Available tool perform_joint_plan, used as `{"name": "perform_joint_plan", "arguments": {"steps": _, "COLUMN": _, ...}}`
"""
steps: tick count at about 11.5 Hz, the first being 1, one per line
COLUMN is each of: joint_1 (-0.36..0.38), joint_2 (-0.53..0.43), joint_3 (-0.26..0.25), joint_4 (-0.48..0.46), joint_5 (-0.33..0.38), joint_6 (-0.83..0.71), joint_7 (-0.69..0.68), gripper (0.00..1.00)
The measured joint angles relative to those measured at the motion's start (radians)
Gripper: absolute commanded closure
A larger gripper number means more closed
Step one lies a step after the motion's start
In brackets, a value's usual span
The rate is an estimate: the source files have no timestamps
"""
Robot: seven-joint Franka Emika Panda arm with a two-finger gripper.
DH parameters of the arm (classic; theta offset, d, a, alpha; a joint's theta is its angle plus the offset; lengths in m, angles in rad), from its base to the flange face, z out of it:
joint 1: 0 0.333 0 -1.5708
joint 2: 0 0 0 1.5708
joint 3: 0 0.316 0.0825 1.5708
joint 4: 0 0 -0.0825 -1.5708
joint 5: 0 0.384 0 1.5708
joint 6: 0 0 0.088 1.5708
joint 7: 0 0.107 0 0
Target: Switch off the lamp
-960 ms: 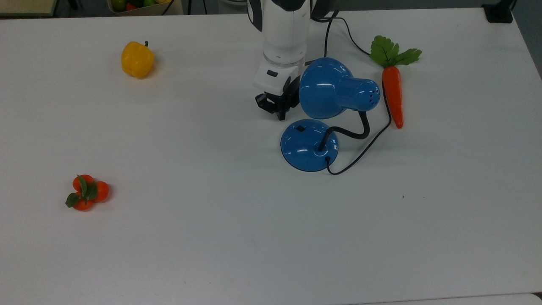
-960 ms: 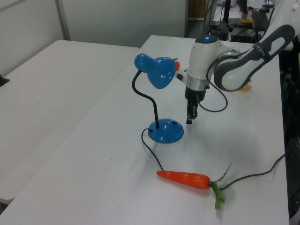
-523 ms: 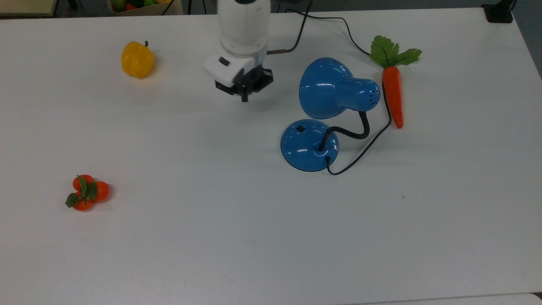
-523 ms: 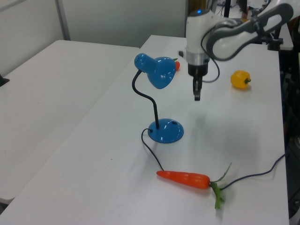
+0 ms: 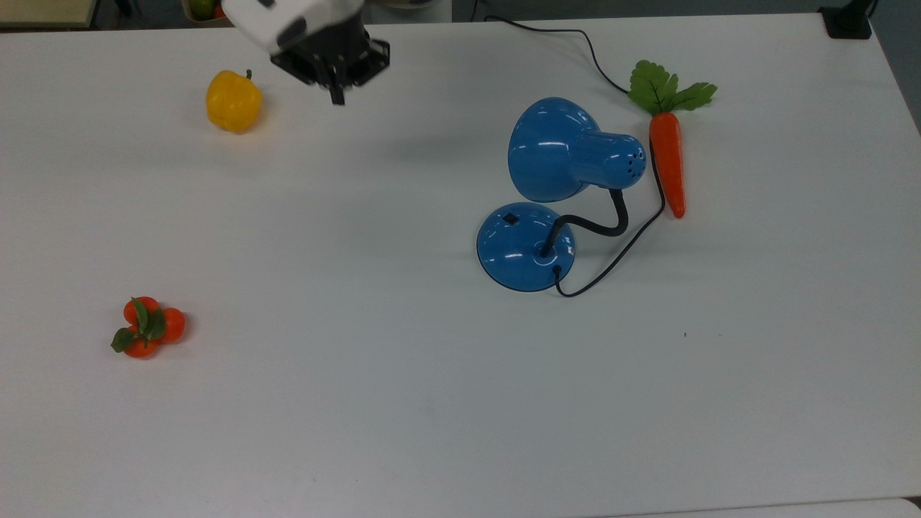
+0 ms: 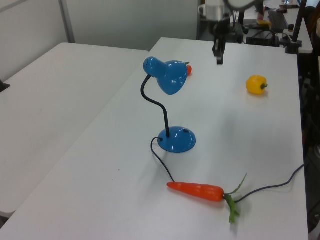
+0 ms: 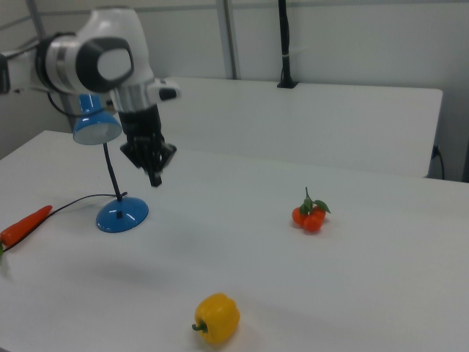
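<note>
Hanging well apart from the lamp (image 5: pixel 536 244), the tool (image 5: pixel 335 96) is closed, holding nothing.

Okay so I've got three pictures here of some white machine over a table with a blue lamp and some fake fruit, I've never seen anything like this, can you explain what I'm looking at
The white machine is a robot arm. Its black hand has two fingers, pressed together and holding nothing. It hangs in the air near the yellow pepper, well away from the blue lamp.

All three pictures show the same moment: one looks down from above, the other two look across the table from its sides.

On the table stand the lamp, with a small black switch on its round base, and a black cord trailing off. Beside the lamp lies a toy carrot; farther off are the pepper and a cluster of small tomatoes.
</note>
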Motion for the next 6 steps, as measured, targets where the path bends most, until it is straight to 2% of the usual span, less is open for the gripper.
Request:
{"name": "perform_joint_plan", "arguments": {"steps": 2, "joint_1": -0.005, "joint_2": -0.053, "joint_3": 0.0, "joint_4": 0.017, "joint_5": 0.0, "joint_6": -0.02, "joint_7": 0.0, "gripper": 0.94}}
{"name": "perform_joint_plan", "arguments": {"steps": 3, "joint_1": -0.004, "joint_2": -0.072, "joint_3": 0.0, "joint_4": 0.017, "joint_5": 0.0, "joint_6": -0.03, "joint_7": 0.0, "gripper": 0.86}}
{"name": "perform_joint_plan", "arguments": {"steps": 4, "joint_1": -0.003, "joint_2": -0.09, "joint_3": 0.001, "joint_4": 0.017, "joint_5": 0.0, "joint_6": -0.043, "joint_7": 0.0, "gripper": 0.74}}
{"name": "perform_joint_plan", "arguments": {"steps": 6, "joint_1": 0.004, "joint_2": -0.127, "joint_3": 0.003, "joint_4": 0.016, "joint_5": 0.0, "joint_6": -0.058, "joint_7": 0.0, "gripper": 0.4}}
